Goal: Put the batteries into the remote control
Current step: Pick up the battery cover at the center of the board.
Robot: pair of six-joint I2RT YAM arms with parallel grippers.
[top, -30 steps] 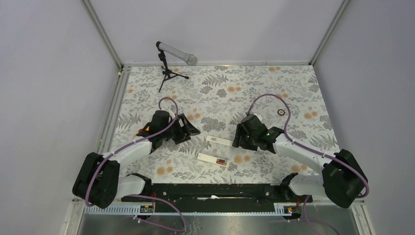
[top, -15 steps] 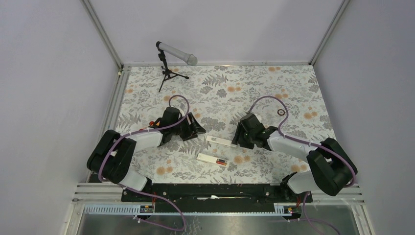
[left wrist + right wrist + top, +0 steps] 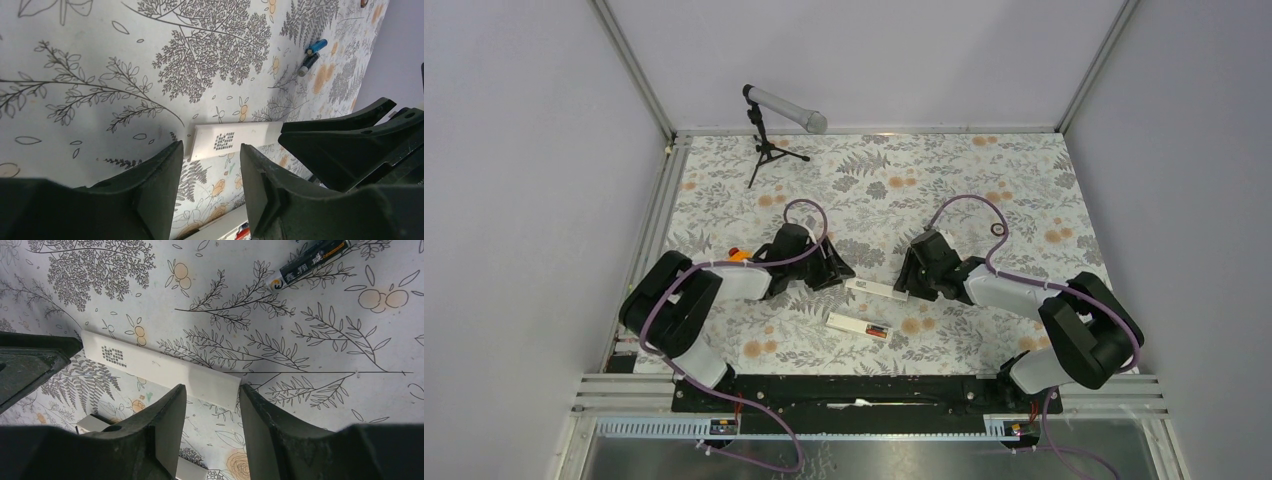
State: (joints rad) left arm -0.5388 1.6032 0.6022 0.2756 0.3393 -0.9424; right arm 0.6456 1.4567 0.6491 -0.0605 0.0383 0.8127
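Observation:
The white remote control [image 3: 854, 324] lies face down near the table's middle, with red batteries [image 3: 877, 331] in its open bay; its edge [image 3: 231, 226] shows low in the left wrist view. A flat white cover strip [image 3: 875, 288] lies just beyond it. My left gripper [image 3: 844, 272] is at the strip's left end [image 3: 220, 141] and stands open [image 3: 210, 152]. At the other end [image 3: 215, 385], my right gripper [image 3: 905, 289] is also open [image 3: 212, 390]. The strip's end is between its fingers. Loose batteries lie farther out: a blue one [image 3: 317, 46] and a dark one [image 3: 308, 64], [image 3: 310, 262].
An orange toy car [image 3: 737, 254] sits behind my left arm. A microphone on a small tripod [image 3: 769, 125] stands at the back left. A small black ring [image 3: 998, 229] lies at the right. Metal rails border the floral table cover.
Both arms have swung inward and both grippers have closed in on the ends of the white strip. Their jaws have narrowed. The remote and strip have not moved.

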